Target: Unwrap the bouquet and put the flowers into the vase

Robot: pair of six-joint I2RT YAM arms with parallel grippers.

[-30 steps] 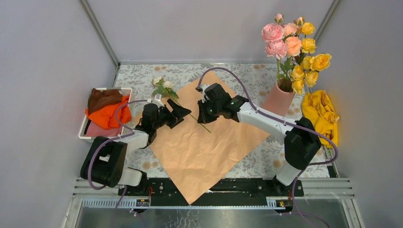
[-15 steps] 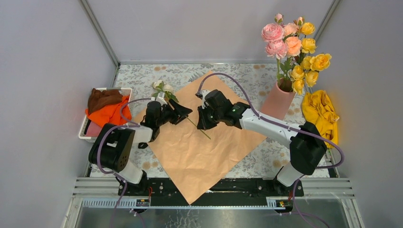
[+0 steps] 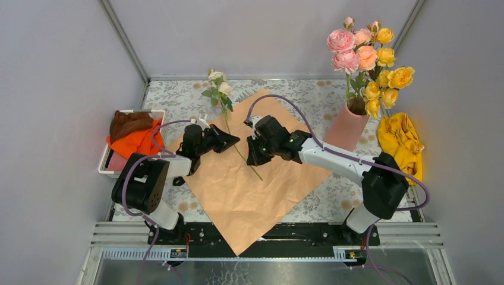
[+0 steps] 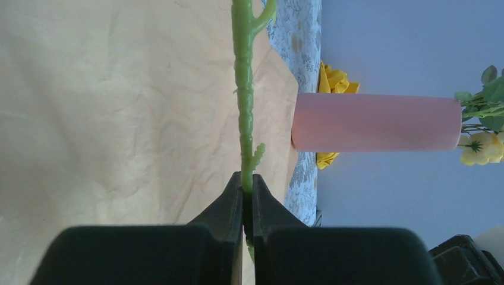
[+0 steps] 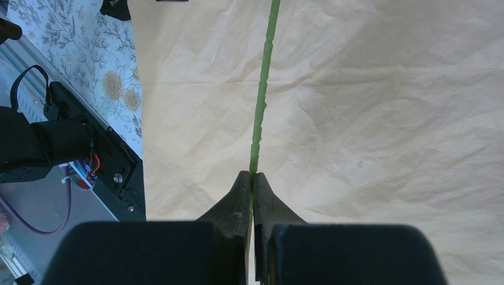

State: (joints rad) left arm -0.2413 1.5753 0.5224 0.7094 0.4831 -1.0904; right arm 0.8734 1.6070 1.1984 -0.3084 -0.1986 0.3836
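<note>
One white flower (image 3: 217,81) with a long green stem (image 3: 227,122) rises tilted over the spread peach wrapping paper (image 3: 249,190) of the bouquet. My left gripper (image 3: 236,141) is shut on the stem (image 4: 243,89), its fingertips (image 4: 233,193) pinching it. Just below, my right gripper (image 3: 250,158) is shut on the same stem (image 5: 261,101), lower down. The stem's tip pokes out beyond it, over the paper. The pink vase (image 3: 347,124) stands at the back right, holding pink and yellow flowers (image 3: 368,56). It also shows in the left wrist view as a pink vase (image 4: 374,122).
A white tray (image 3: 101,168) with orange and brown cloths sits at the left edge. A yellow cloth (image 3: 402,139) lies right of the vase. Grey walls close in the floral-patterned table (image 3: 178,98) on three sides.
My left gripper has shut on the stem. The flower, which had its bloom to the back left, now has its bloom farther toward the back.
</note>
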